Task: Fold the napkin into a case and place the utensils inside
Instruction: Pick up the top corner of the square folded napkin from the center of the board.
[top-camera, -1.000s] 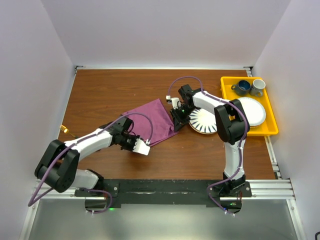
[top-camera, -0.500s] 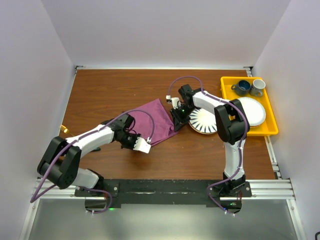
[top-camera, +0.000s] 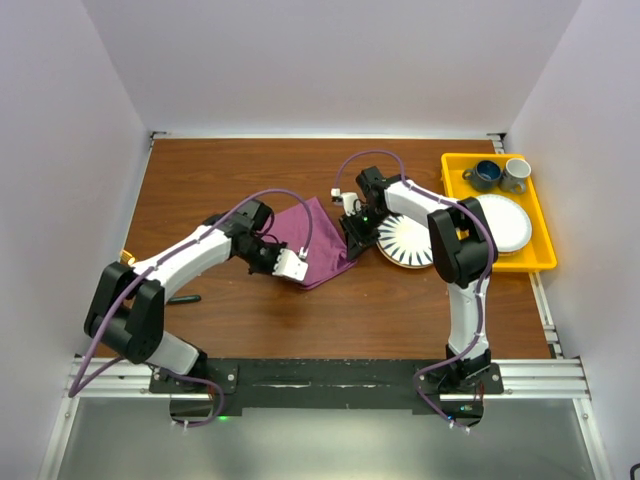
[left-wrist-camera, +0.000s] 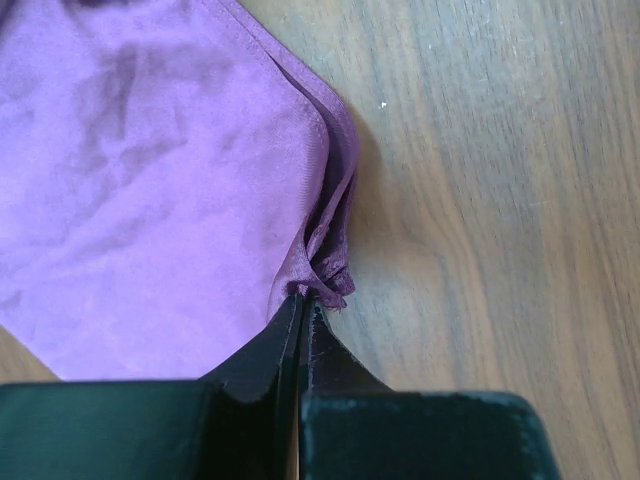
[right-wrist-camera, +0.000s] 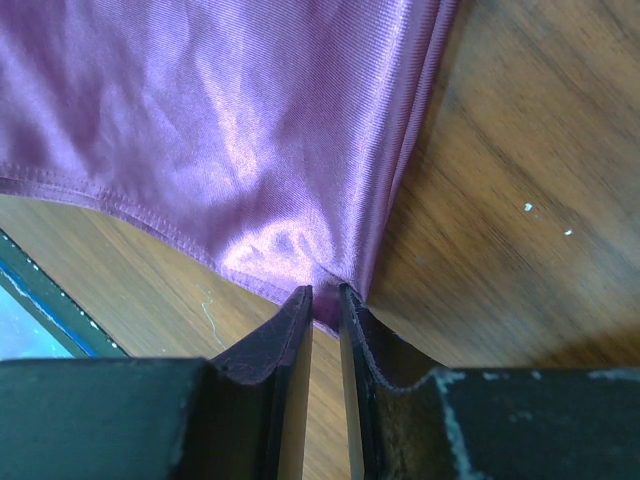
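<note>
The plum-purple napkin (top-camera: 318, 238) lies mid-table, just left of the striped plate (top-camera: 408, 243). My left gripper (top-camera: 297, 268) is shut on its near corner, where two cloth layers bunch at the fingertips in the left wrist view (left-wrist-camera: 303, 300); the napkin (left-wrist-camera: 150, 180) spreads out to the left there. My right gripper (top-camera: 352, 236) is shut on the napkin's right corner, and the cloth (right-wrist-camera: 230, 110) is pinched between its tips (right-wrist-camera: 325, 295). No pouch shows. A small gold glint (top-camera: 128, 258) sits at the table's left edge; I cannot tell if it is a utensil.
A yellow tray (top-camera: 450, 190) at the back right holds a white plate (top-camera: 505, 222), a dark blue cup (top-camera: 487, 175) and a grey cup (top-camera: 516, 174). A thin dark item (top-camera: 185, 298) lies near the left arm. Walls close in the table's left, back and right sides.
My left gripper has moved up and to the right with the napkin's near corner, drawing the cloth in toward the right gripper. The right arm has not moved.
</note>
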